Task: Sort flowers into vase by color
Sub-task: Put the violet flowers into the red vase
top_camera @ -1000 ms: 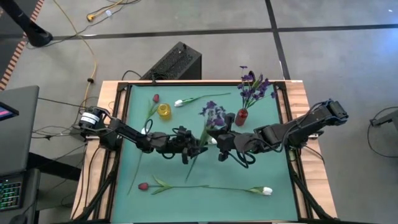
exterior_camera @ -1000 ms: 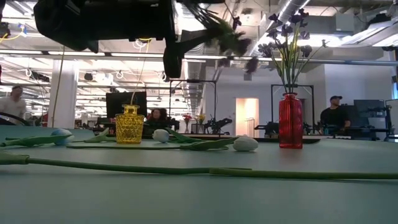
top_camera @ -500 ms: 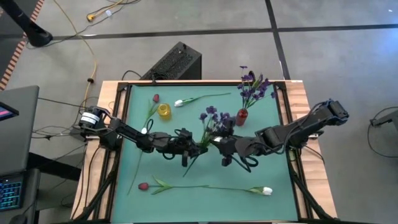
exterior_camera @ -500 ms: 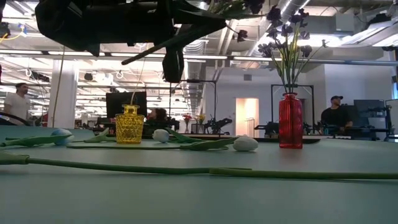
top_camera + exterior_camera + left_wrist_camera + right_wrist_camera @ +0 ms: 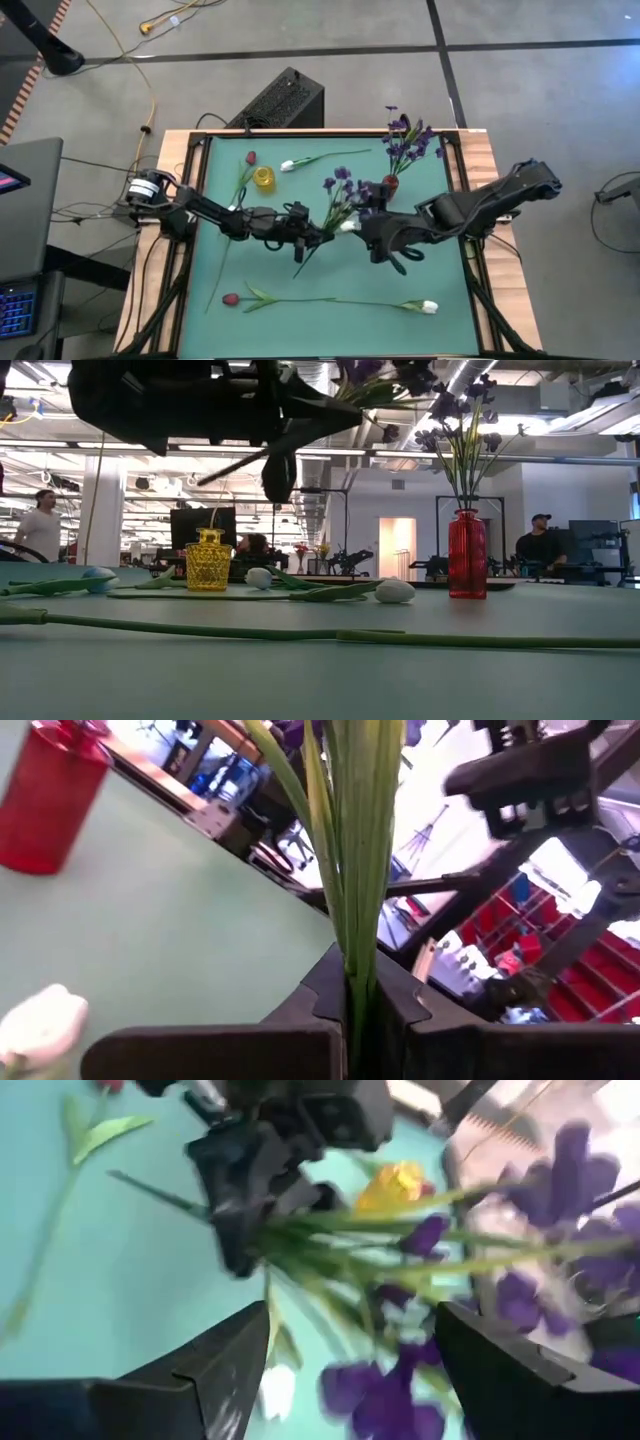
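Note:
A purple spray (image 5: 338, 190) hangs above the table's middle, with my left gripper (image 5: 312, 233) shut on its green stems. My right gripper (image 5: 373, 240) stands open just right of it, its fingers (image 5: 215, 1365) apart with the blossoms (image 5: 420, 1240) beyond them. The red vase (image 5: 388, 187) at far right stands upright and holds purple flowers (image 5: 405, 140). The yellow vase (image 5: 264, 178) stands at far left. White tulips (image 5: 287, 165) (image 5: 428, 307) and dark red tulips (image 5: 250, 158) (image 5: 230, 299) lie flat on the mat. My left gripper pinches the spray's bundled green stems (image 5: 360, 975) between its two fingers, below the blossoms. The fingers come level from the table's left and lie across the stems. The spray is lifted clear and tilted, its cut end (image 5: 298, 268) toward the near edge and its blossoms toward the far edge.
Another white tulip (image 5: 347, 226) lies on the mat under the two grippers. Long stems (image 5: 330, 299) run across the near part of the green mat (image 5: 225, 270). A black box (image 5: 285, 100) sits behind the table's far edge. People show in the room beyond.
My left gripper has shut on the spray's stems and sunk a little. My right gripper has opened, let go of the spray and drawn back toward the table's right edge. The spray stays clear of the table, held only by the left gripper.

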`<state>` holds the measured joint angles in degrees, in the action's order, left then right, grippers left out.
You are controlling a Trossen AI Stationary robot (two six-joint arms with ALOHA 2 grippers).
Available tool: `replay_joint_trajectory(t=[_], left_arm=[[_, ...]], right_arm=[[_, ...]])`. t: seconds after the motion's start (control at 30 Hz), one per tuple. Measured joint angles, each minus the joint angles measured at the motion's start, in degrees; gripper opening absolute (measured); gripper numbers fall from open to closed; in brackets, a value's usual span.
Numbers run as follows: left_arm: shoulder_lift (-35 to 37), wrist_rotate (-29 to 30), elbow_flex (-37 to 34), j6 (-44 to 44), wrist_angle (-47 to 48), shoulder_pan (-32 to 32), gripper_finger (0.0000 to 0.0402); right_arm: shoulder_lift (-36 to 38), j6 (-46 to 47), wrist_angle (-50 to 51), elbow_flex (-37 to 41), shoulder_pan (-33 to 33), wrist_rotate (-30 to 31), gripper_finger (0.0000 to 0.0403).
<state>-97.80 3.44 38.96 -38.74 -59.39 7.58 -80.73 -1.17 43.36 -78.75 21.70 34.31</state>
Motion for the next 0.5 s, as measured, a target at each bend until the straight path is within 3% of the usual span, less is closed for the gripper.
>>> replay_joint_trajectory(t=[0.27,0.5], left_arm=[[0.3,-0.1,0.0,4.8,0.1,-2.0,0.0],[0.6,-1.7,0.0,11.0,-3.7,-2.6,0.0]], right_arm=[[0.8,5.2,15.2,-7.4,0.5,-6.3,0.0313],[6.4,12.8,21.2,-6.8,1.7,-13.5,0.0314]])
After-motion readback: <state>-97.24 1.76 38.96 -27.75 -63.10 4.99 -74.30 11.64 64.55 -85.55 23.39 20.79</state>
